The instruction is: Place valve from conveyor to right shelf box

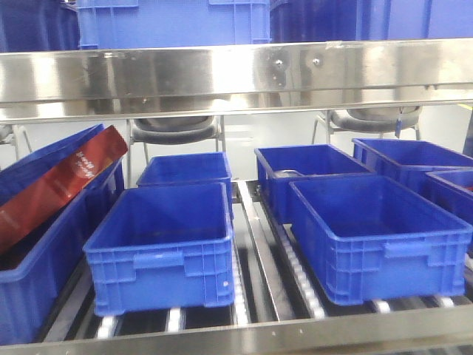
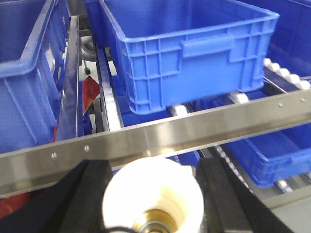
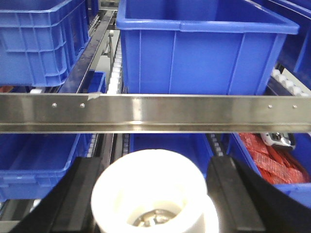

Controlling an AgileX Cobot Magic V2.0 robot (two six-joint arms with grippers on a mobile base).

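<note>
Valve shows first in the left wrist view: one white end cap with a brassy bore, low in the frame. The left gripper has its black fingers pressed against either side of that cap, pinching it. Just beyond runs a steel shelf rail. Past it a blue box sits on white rollers, and a red packet lies in the gap to its left.

In the front view a tilted blue bin on the far left holds a red-brown board leaning across it. To its right a near-left box stands with another box behind it. A roller track divides them from the near-right box, which also has a box behind it. A polished steel beam crosses above them all.

In the right wrist view the right gripper likewise clamps a white cap of the valve between its dark fingers, held short of a steel rail. Behind that rail is a big blue box. Below it on the right a lower bin holds red packets. Whether both arms hold one piece, or one each, I cannot tell from these close views.
</note>
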